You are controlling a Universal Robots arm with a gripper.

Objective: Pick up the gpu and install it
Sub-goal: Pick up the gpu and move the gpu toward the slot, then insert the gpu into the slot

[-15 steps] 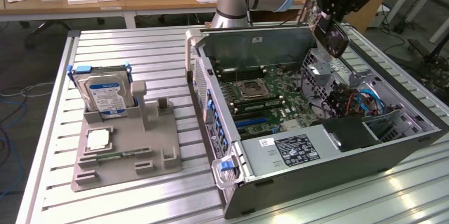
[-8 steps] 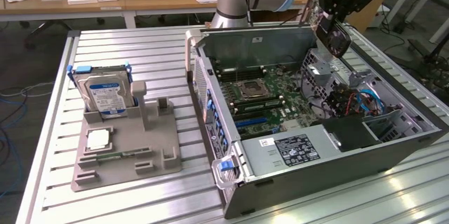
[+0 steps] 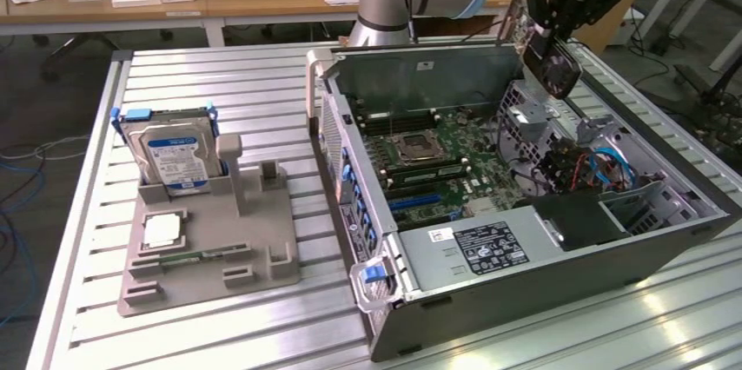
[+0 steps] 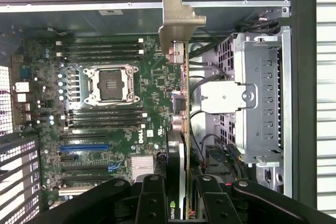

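Observation:
In the exterior view the gpu [image 3: 550, 64], a thin dark card, hangs edge-down over the far right corner of the open computer case [image 3: 522, 279]. My gripper [image 3: 557, 36] is shut on it from above. The wrist view looks down the card's edge: the gpu [image 4: 184, 124] runs away from my gripper [image 4: 181, 195], its silver bracket [image 4: 180, 19] at the far end near the case wall. Black fingers [image 4: 152, 200] clamp both faces of the card. The card hovers above the motherboard [image 4: 115, 124], beside the metal drive cage [image 4: 262, 93]. A blue slot [image 4: 84, 148] lies on the board, apart from the card.
A grey fixture [image 3: 208, 244] on the slatted table at the exterior view's left holds an upright hard drive [image 3: 174, 155], a processor chip [image 3: 162, 229] and a memory stick [image 3: 186, 257]. Blue cables [image 3: 603, 170] lie inside the case near the drive bays. Desks stand behind.

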